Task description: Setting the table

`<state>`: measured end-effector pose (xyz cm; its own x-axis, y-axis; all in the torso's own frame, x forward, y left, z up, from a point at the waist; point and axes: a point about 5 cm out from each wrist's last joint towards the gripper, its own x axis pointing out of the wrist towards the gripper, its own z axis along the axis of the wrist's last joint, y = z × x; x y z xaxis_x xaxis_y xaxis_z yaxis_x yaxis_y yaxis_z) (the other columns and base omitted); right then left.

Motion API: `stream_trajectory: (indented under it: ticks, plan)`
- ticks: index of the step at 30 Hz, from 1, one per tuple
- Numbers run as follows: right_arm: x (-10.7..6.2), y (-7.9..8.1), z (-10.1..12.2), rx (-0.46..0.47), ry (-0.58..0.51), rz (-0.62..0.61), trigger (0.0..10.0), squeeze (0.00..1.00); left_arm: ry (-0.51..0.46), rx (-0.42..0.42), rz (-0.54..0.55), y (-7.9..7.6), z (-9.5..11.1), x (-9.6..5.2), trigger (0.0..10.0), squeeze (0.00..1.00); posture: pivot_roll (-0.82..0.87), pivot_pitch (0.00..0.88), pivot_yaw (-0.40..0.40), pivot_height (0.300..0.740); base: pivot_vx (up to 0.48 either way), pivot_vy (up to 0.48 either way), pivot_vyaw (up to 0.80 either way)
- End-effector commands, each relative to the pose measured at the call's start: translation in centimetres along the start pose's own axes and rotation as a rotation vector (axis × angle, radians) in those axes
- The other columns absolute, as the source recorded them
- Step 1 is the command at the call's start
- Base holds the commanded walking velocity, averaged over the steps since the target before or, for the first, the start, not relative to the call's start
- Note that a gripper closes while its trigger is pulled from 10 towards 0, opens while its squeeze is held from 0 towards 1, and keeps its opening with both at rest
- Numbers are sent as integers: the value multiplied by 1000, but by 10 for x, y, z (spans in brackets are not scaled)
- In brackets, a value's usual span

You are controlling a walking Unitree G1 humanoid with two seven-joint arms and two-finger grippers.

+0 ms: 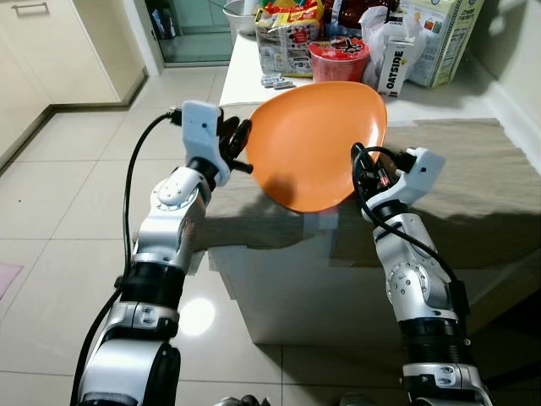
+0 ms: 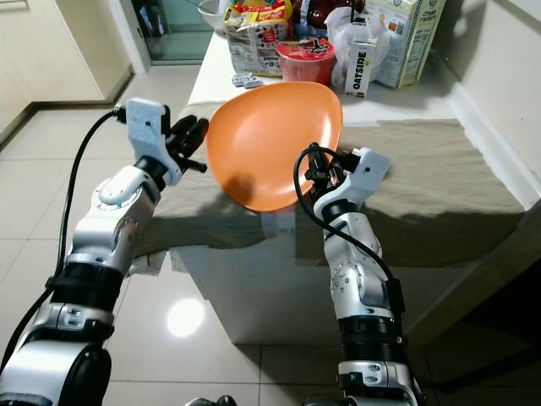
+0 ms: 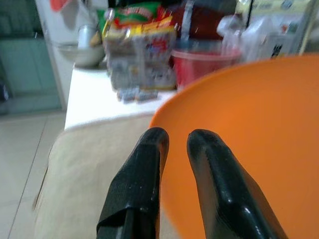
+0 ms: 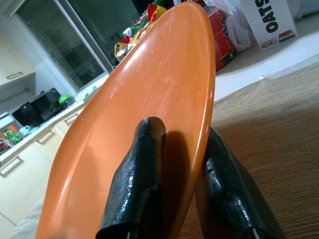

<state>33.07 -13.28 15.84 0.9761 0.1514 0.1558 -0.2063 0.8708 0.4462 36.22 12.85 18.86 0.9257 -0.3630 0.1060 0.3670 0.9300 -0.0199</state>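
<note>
One orange plate (image 1: 314, 144) is up in the air, tilted, above the worktop's (image 1: 473, 182) near edge. Right hand (image 4: 182, 164) grasps its rim, fingers either side. Left hand (image 3: 174, 144) sits beside the rim, fingers nearly together, gripping nothing. Step: carrying plate in. Next, prob. level it and lower onto the brown cloth (image 1: 461, 169); open room there, groceries (image 1: 292, 34) crowd the far end.

I see a plain orange plate (image 1: 317, 144), glossy and unpatterned, against my black fingers (image 4: 144, 169) and silver arms. Under it lies a beige-brown woven cloth (image 1: 456, 186) with a fine ribbed pattern, over a white counter (image 1: 245, 76). Behind stand a red tub (image 1: 338, 59), a white carton (image 1: 397, 59) with black lettering, and red-and-yellow packets (image 1: 287, 30). The floor (image 1: 59, 211) is pale beige tile.
</note>
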Motion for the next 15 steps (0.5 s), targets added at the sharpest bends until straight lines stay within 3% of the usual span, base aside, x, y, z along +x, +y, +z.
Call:
stream_trajectory:
  ticks: [1, 2, 8, 10, 15]
  plan:
    - [-1, -2, -17, 2, 89, -39, 0, 0, 11, -21, 20, 2, -3, -9, 10000, 0, -277, 31, 144, 740, 0, 0, 0]
    - [-1, -2, -17, 2, 89, -39, 0, 0, 11, -21, 20, 2, -3, -9, 10000, 0, -277, 31, 144, 740, 0, 0, 0]
    - [29, 36, 27, -4, -41, 121, 0, 0, 74, -55, 57, -2, -31, -35, 10000, 0, -273, 10, 138, 740, 0, 0, 0]
    - [32, 39, 32, -7, -54, 136, 0, 0, 84, -57, 61, -2, -34, -38, 10000, 0, -273, 10, 138, 740, 0, 0, 0]
    - [50, 47, 70, -47, -140, 199, 0, 0, 106, -93, 106, 0, -41, -50, 10000, 0, -259, 0, 126, 740, 0, 0, 0]
